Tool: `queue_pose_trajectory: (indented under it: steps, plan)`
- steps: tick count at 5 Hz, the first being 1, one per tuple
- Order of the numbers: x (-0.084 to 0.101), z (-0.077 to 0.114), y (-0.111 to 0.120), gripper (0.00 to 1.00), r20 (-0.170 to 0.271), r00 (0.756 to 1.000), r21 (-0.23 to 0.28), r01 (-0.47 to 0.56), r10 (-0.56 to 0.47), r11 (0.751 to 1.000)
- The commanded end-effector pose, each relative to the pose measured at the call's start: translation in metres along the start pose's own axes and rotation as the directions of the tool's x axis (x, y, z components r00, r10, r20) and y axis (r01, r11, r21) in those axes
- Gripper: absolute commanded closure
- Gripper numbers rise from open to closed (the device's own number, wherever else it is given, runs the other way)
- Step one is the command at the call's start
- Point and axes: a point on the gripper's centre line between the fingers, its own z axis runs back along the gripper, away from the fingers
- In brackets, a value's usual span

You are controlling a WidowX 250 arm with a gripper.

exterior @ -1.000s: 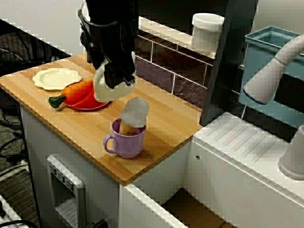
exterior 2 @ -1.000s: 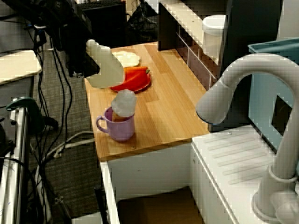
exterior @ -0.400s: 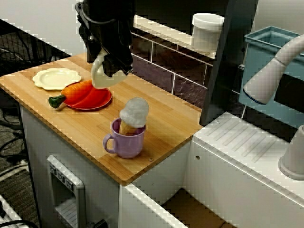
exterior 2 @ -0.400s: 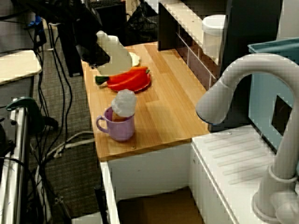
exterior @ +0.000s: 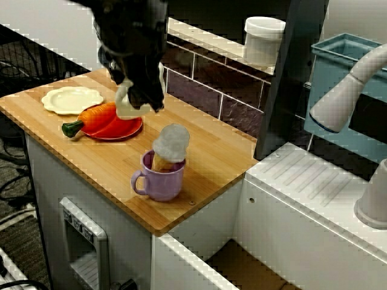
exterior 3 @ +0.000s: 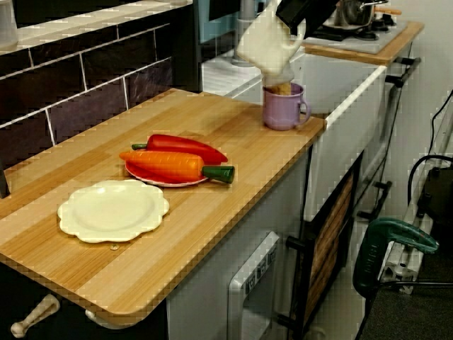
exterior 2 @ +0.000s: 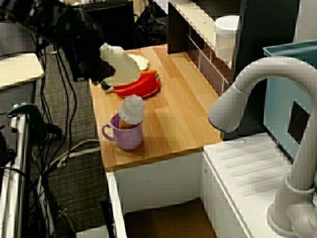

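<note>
Above the counter, left of the mug (exterior: 160, 181), the gripper (exterior: 145, 90) clamps a cream jug (exterior: 128, 106), tilted, narrow end up, base down.

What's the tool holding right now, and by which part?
A cream jug, clamped in the tool at one end. The exact contact spot is hidden by the tool's dark body.

Pincer (exterior: 143, 95) blurred and dark, jaws indistinct against the cream jug (exterior: 126, 106)
</note>
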Motion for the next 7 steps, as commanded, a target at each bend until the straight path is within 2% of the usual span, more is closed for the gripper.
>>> queue_pose_trajectory:
  steps: [1,3,7]
  plan:
    - [-0.0048,-0.0025,-0.0002,1.00,0.090,0.995,0.034,0.041,-0.044,0.999]
    - [-0.0057,-0.0073,-0.0015,1.00,0.105,0.993,0.062,0.050,-0.056,0.997]
    - [-0.0089,-0.0077,-0.0048,1.00,0.105,0.991,0.073,0.071,-0.079,0.995]
